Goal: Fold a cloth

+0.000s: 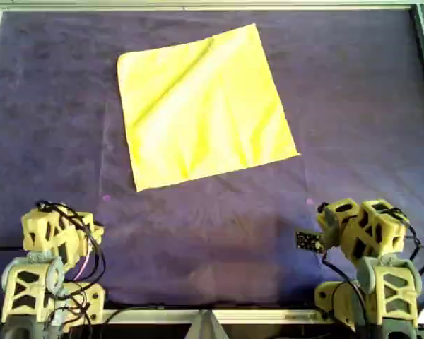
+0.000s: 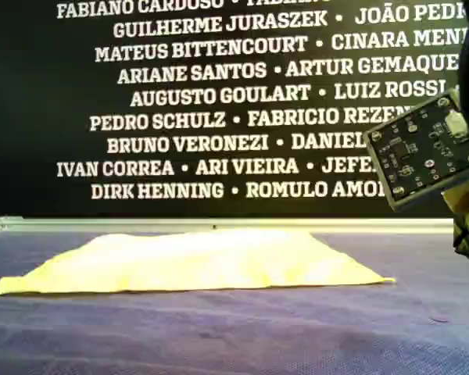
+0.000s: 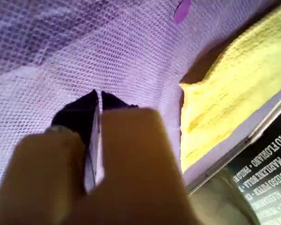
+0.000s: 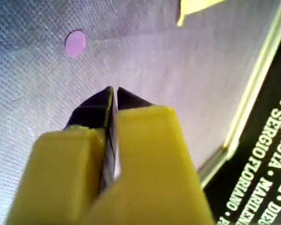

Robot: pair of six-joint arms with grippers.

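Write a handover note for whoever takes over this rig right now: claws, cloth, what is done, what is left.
Left claw: shut, empty, parked over the purple sheet near the overhead view's bottom left.
Right claw: shut, empty, parked near the overhead view's bottom right.
Cloth: yellow, lying spread out and rotated on the sheet, in the upper middle of the overhead view, lightly creased, apart from both claws.
Done: no fold visible.
Left: the whole fold; probably open a claw, take a near corner or edge and bring it across.

yellow cloth [image 1: 203,109] lies flat, unfolded, rotated, on purple bench [image 1: 49,99]; two arms parked at near edge, apart from it.
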